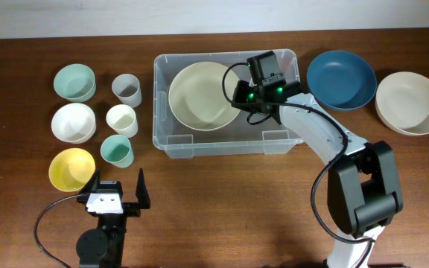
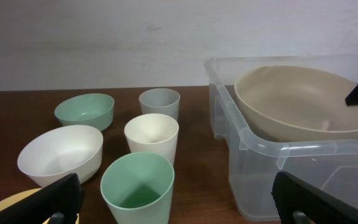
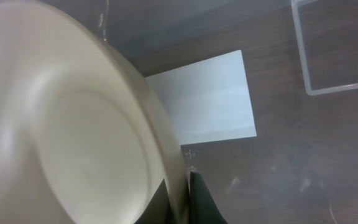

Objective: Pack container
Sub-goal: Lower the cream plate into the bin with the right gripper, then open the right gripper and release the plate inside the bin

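The clear plastic container (image 1: 199,149) stands at the table's back middle, and a large cream bowl (image 1: 199,95) sits tilted in its left half. My right gripper (image 1: 243,97) reaches into the container and is shut on that bowl's right rim. In the right wrist view the fingers pinch the bowl (image 3: 61,124) at its edge, my right gripper (image 3: 182,199) just above the container's white label (image 3: 210,99). My left gripper (image 1: 118,184) stands open near the front left with nothing between its fingers. Its wrist view faces the container (image 2: 291,168) and the bowl (image 2: 291,99).
A blue bowl (image 1: 340,79) and a cream bowl (image 1: 412,102) lie right of the container. Left of it are a mint bowl (image 1: 75,81), white bowl (image 1: 74,122), yellow bowl (image 1: 71,169), grey cup (image 1: 126,89), cream cup (image 1: 121,119) and green cup (image 1: 116,150).
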